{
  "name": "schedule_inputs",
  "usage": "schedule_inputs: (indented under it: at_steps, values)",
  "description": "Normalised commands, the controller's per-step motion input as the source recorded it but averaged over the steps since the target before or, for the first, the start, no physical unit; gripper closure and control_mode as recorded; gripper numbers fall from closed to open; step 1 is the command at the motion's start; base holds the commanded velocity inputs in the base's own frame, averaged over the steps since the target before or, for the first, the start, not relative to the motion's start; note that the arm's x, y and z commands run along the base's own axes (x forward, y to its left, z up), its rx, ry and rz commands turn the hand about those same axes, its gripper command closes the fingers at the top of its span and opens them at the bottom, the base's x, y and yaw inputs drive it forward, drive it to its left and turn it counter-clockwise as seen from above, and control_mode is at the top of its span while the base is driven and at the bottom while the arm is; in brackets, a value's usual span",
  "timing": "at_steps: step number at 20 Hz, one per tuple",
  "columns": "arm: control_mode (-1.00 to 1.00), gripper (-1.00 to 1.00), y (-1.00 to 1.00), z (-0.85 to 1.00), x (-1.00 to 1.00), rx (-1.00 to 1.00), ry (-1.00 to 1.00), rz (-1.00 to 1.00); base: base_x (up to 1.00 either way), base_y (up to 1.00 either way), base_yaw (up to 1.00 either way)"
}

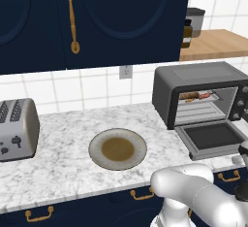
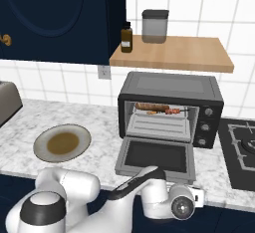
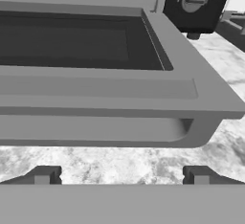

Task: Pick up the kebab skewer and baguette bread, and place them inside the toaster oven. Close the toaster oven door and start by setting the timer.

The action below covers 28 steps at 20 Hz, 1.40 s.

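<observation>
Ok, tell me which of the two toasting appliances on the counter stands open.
The dark toaster oven, right of the plate: its door lies flat, food on the rack. The silver slot toaster has no door.

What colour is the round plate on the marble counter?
The round plate has a pale grey-beige rim and a brown centre; it shows best in the left base view.

The pincer (image 3: 121, 175) gapes wide and empty, arm reaching low and forward.
</observation>
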Motion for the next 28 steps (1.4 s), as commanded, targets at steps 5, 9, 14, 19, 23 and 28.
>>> schedule_inputs:
  at_steps: [5,9,14,19,23,28]
  values:
    - [-1.0,-1.0,0.0,-0.25,0.0,0.05,0.0,0.0,0.0,0.0,0.0]
    - [-1.0,-1.0,0.0,-0.16,0.06,0.02,-0.01,0.0,0.0,0.0,0.0]
    - [-1.0,-1.0,0.12,-0.17,0.11,0.0,-0.01,0.0,0.0,0.0,0.0]
    - [-1.0,-1.0,0.21,-0.32,0.01,0.0,0.0,0.0,0.0,0.0,0.0]
    - [-1.0,-1.0,0.19,-0.16,0.16,0.0,-0.01,0.0,0.0,0.0,0.0]
    - [-1.0,-1.0,0.24,-0.04,0.25,0.0,-0.04,0.0,0.0,0.0,0.0]
